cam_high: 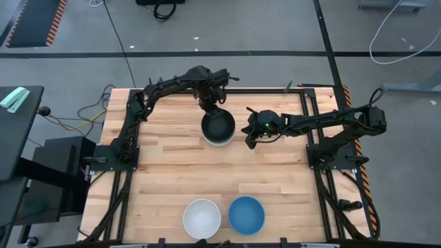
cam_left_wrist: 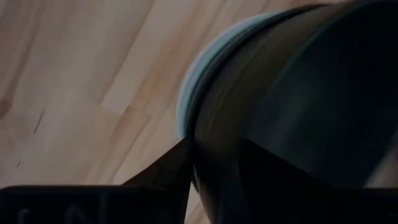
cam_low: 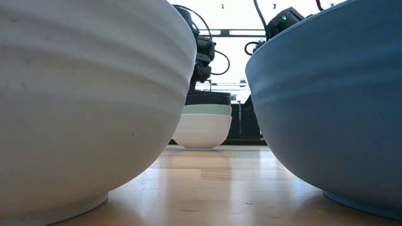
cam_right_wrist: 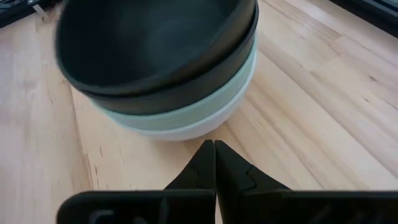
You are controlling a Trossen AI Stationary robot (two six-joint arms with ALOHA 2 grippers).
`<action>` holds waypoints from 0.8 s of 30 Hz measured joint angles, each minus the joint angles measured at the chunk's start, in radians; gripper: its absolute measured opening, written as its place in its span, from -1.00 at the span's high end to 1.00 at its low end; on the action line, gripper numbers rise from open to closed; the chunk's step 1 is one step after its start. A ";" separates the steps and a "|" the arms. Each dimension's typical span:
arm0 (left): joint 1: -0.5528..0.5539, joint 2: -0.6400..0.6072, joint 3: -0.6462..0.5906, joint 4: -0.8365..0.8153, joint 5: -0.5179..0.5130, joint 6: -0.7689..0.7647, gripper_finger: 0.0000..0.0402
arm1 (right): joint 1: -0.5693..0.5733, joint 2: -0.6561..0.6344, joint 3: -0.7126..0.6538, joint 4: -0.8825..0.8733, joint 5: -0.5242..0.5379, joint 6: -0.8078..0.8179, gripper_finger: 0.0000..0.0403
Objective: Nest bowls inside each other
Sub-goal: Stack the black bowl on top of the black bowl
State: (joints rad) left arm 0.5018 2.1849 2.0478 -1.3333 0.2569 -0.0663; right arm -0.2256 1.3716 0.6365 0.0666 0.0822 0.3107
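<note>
A stack of bowls (cam_high: 218, 128) stands mid-table: a white one (cam_low: 201, 133) at the bottom on the wood, a mint green one (cam_right_wrist: 186, 112), then two black ones (cam_right_wrist: 155, 56). My left gripper (cam_high: 209, 105) comes down at the stack's far side and is opening at the top black bowl. My right gripper (cam_high: 248, 138) is shut and is held above the table, just right of the stack. Its fingertips (cam_right_wrist: 215, 149) point at the white bowl's foot and stand a little apart from it. A second white bowl (cam_high: 202, 217) and a blue bowl (cam_high: 246, 215) rest on the table near its near edge. My left gripper (cam_left_wrist: 214, 146) has its open fingers astride the top black bowl's rim (cam_left_wrist: 214, 134) on the far side. One finger (cam_left_wrist: 168, 171) is outside the wall and the other (cam_left_wrist: 270, 171) inside. It comes from above, pointing down. The bowl sits in the black bowl beneath it.
In the low view the near white bowl (cam_low: 88, 107) and the blue bowl (cam_low: 333, 107) fill both sides, and the stack (cam_low: 202, 122) shows only through the gap between them. Bare wood (cam_high: 172, 172) lies between the stack and the near bowls. Black rails (cam_high: 124, 148) run along the table's sides.
</note>
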 joint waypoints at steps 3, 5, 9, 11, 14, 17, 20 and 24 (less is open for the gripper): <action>-0.001 0.000 0.033 -0.004 0.003 -0.001 0.30 | 0.000 0.000 0.000 -0.001 0.000 0.000 0.98; -0.003 0.000 0.054 -0.010 0.003 -0.001 0.29 | 0.000 0.000 0.000 -0.001 0.000 0.000 0.98; -0.007 -0.001 0.079 -0.016 0.003 -0.001 0.31 | 0.000 0.000 0.000 -0.001 0.000 0.000 0.98; -0.006 -0.001 0.081 -0.020 0.003 0.000 0.32 | 0.000 0.000 0.000 -0.002 0.000 0.000 0.98; -0.006 -0.001 0.081 -0.023 0.002 0.000 0.36 | 0.000 0.000 0.000 -0.002 0.000 -0.004 0.98; 0.000 -0.001 0.081 -0.023 0.003 0.000 0.39 | 0.000 0.000 0.000 -0.004 0.000 -0.005 0.98; 0.008 -0.001 0.081 -0.023 0.002 0.000 0.43 | 0.000 0.000 0.000 -0.010 0.000 -0.005 0.98; 0.019 -0.004 0.081 -0.027 0.003 0.000 0.48 | 0.000 0.000 0.000 -0.015 0.000 -0.008 0.98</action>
State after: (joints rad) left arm 0.5210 2.1814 2.1288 -1.3601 0.2600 -0.0668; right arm -0.2256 1.3716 0.6365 0.0516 0.0822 0.3031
